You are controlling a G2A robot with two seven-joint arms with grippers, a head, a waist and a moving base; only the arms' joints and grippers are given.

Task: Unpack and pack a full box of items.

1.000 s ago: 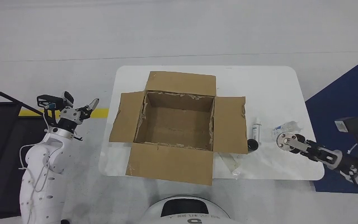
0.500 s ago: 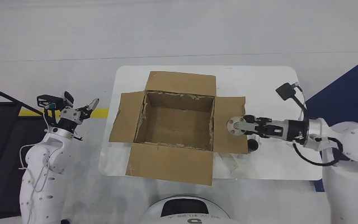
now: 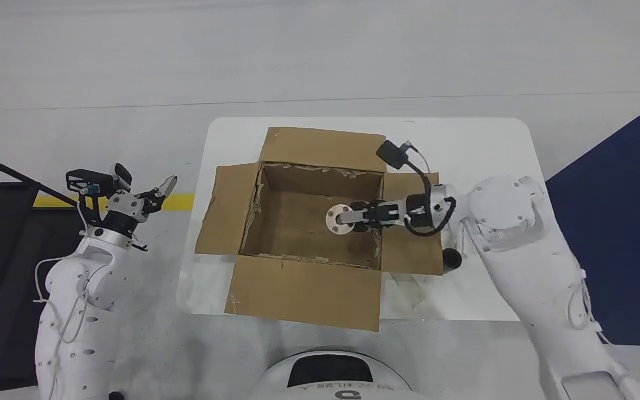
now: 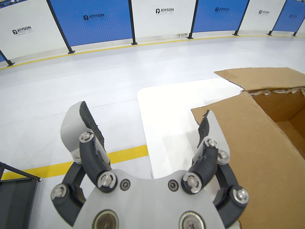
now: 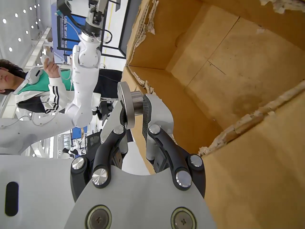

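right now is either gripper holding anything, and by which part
The right gripper holds a metal disc, pinched along its axis: one finger on its flat face, the other on its hub's end. The left gripper is open and empty.

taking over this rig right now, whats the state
Left tool: open, empty, off the edge of the table, beside the left flap of the box.
Right tool: shut on a metal flanged part, over the open box.
Box floor looks bare.
Done: part gripped.
Left: set it inside, then probably pack the small dark item by the right flap.
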